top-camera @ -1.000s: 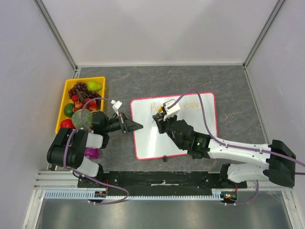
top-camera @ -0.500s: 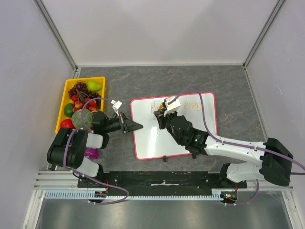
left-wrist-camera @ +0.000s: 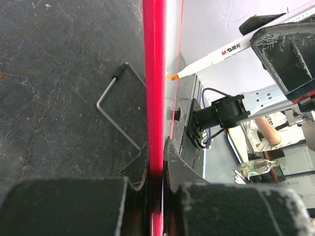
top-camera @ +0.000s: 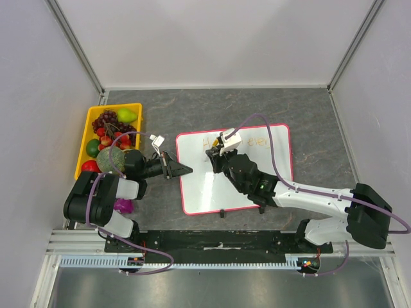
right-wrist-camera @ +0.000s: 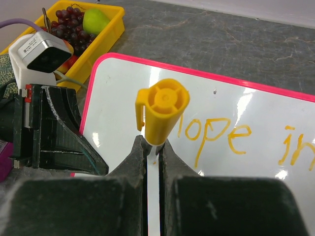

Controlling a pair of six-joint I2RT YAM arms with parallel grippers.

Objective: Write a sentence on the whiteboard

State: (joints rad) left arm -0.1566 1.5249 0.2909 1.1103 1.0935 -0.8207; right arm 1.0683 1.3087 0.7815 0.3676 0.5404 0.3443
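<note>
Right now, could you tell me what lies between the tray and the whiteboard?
The left gripper, clamped on the whiteboard edge, as the top view shows.

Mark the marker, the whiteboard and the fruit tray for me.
marker (right-wrist-camera: 162, 104): right wrist view, on its yellow cap.
whiteboard (top-camera: 204, 189): top view, on bare white surface near its left edge.
fruit tray (right-wrist-camera: 109, 35): right wrist view, on its yellow side wall.

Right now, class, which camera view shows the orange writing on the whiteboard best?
The right wrist view: the orange writing is large and legible on the whiteboard. The top view shows it small and faint; the left wrist view sees the board edge-on, no words visible.
</note>
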